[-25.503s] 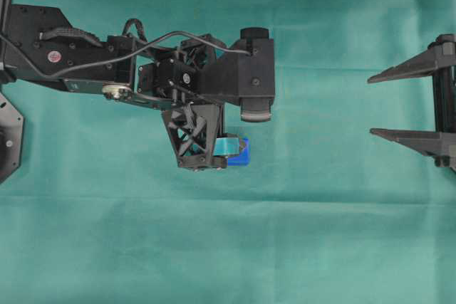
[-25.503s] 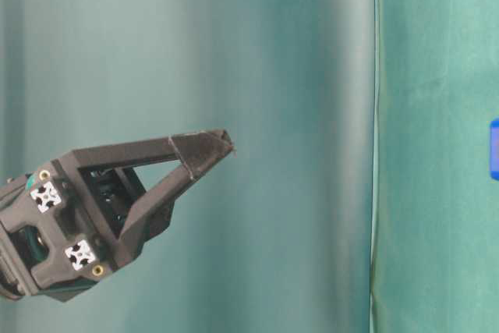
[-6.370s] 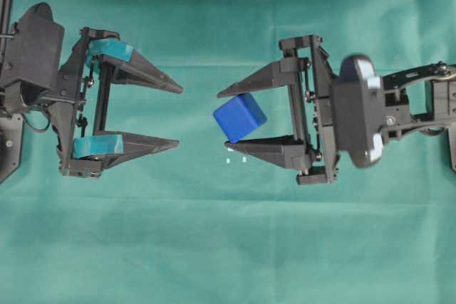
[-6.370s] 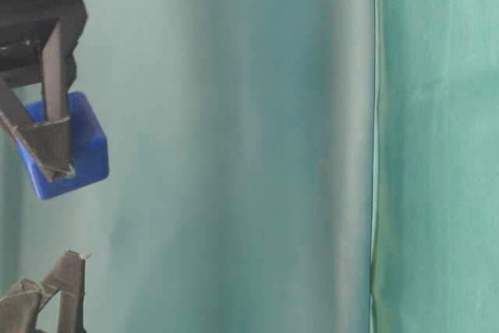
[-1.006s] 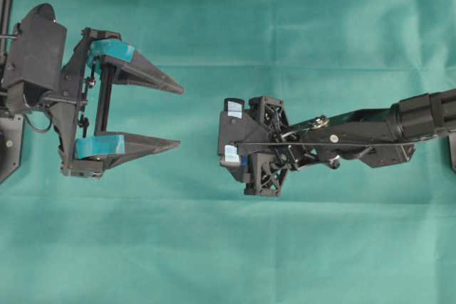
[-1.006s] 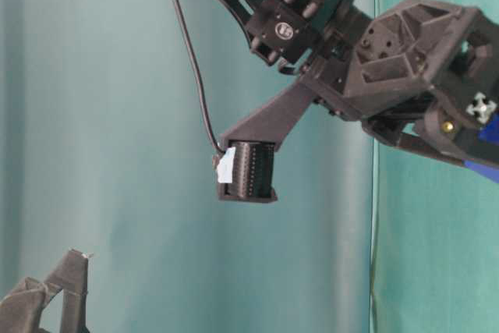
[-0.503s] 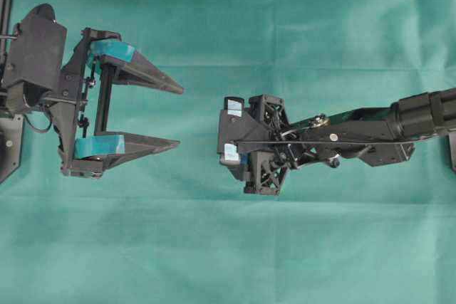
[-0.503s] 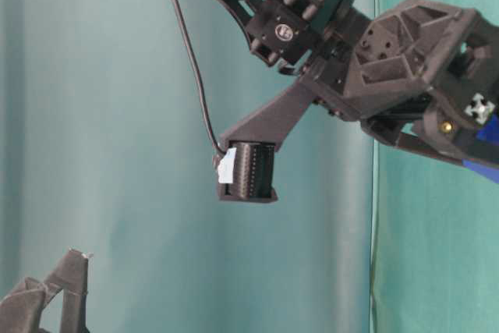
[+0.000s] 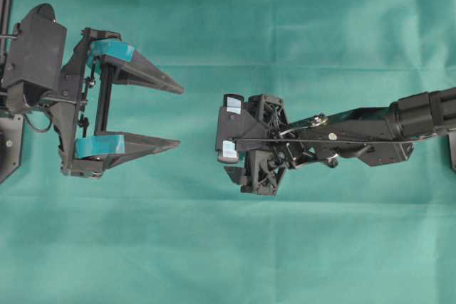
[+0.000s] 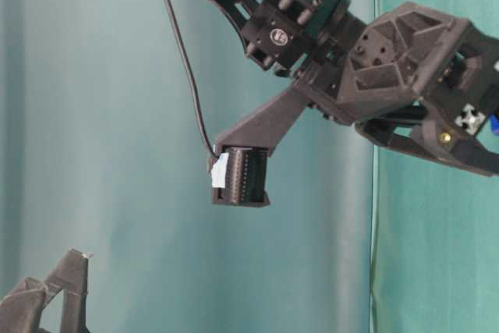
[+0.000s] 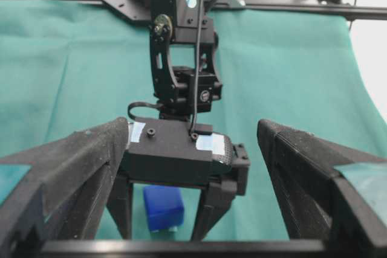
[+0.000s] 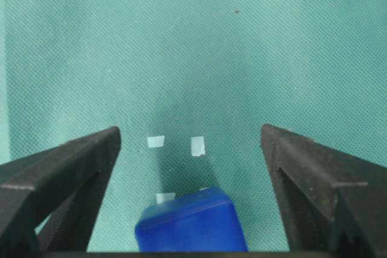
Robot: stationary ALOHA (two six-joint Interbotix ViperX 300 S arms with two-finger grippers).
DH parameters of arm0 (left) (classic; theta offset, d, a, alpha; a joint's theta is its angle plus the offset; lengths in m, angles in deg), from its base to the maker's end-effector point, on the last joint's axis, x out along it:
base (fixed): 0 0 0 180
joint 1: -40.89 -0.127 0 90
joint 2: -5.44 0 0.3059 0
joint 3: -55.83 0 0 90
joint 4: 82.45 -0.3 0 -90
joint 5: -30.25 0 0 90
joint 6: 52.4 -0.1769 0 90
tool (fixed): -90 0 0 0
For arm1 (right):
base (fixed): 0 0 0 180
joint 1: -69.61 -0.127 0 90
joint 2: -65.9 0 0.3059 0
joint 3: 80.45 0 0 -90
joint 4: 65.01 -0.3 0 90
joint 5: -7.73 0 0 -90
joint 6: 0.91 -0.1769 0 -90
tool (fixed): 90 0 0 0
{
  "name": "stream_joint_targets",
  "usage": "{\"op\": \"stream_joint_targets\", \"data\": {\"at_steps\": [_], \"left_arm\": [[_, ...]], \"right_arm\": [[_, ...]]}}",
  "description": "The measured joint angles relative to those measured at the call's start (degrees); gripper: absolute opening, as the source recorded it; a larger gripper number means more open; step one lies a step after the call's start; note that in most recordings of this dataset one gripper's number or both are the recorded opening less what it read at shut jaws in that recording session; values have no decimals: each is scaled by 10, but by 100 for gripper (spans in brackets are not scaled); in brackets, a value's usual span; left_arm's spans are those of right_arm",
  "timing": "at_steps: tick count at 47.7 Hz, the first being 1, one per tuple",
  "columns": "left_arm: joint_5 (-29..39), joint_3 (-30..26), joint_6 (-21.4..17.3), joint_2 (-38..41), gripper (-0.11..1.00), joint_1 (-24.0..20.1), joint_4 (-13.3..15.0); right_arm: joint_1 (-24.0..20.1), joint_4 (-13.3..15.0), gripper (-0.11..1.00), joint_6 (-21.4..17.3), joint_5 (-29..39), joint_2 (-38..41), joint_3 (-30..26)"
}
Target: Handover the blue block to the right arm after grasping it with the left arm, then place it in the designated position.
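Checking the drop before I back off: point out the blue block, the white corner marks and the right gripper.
blue block [image 12: 192,225]: right wrist view, upper face.
white corner marks [image 12: 198,145]: right wrist view, far right mark.
right gripper [image 12: 190,194]: right wrist view, midway between the open fingertips.

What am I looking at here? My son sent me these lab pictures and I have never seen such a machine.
These are two black robot arms working over a green cloth. One picture looks down from above and one from table height; the other two come from cameras on the arms' wrists.

The left arm's gripper, with teal tape on its fingers, is open and holds nothing. The right arm's gripper points down at the cloth, its plain black fingers spread wide. Between them the blue block sits on the cloth, untouched by either finger, partly over small white marks that show where it belongs.
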Motion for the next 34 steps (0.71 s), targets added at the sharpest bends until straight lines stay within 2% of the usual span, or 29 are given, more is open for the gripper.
{"op": "stream_joint_targets", "data": {"at_steps": [21, 34], "left_arm": [[0, 0, 0, 0, 100, 0, 0], [0, 0, 0, 0, 100, 0, 0]], "right_arm": [[0, 0, 93, 1, 0, -2, -2], [-1, 0, 93, 4, 23, -57, -2]]}}
